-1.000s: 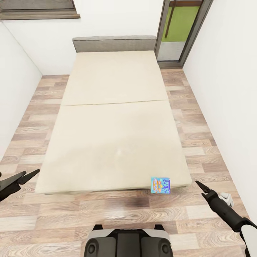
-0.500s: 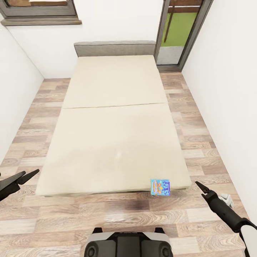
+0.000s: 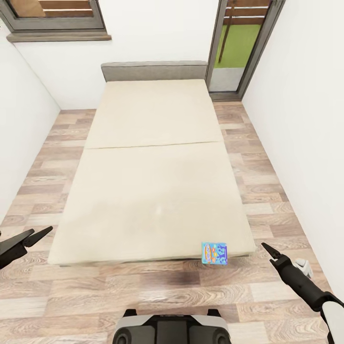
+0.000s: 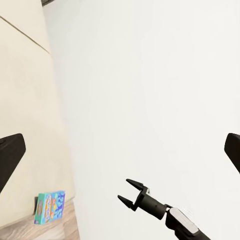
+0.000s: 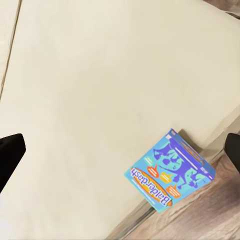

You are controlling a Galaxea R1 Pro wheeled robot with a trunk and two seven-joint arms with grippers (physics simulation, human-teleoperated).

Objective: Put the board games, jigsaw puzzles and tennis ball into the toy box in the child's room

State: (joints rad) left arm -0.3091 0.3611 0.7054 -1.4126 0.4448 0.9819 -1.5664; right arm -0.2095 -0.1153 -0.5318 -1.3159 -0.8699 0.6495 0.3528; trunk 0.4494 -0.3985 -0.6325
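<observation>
The bed (image 3: 153, 191), with a plain cream mattress and a grey headboard, lies ahead of me. A small blue board game (image 3: 214, 251) box sits at its near right corner, at the mattress edge; whether it lies on the edge or leans against it I cannot tell. The same board game (image 5: 170, 171) appears between my right gripper's wide-apart fingers, and the board game (image 4: 50, 206) also shows in the left wrist view. My right gripper (image 3: 267, 252) hovers open over the floor just right of the box. Over the floor off the bed's near left corner, my left gripper (image 3: 42, 230) is open and empty.
White walls close in on both sides, the right wall (image 3: 306, 143) near my right arm. A glass door (image 3: 239, 48) stands at the far right and a window (image 3: 52, 14) at the far left. Wood plank floor (image 3: 143, 291) runs between me and the bed.
The whole picture has shifted downward, showing more of the window and door: the camera moved. The blue box and both grippers keep their places relative to me.
</observation>
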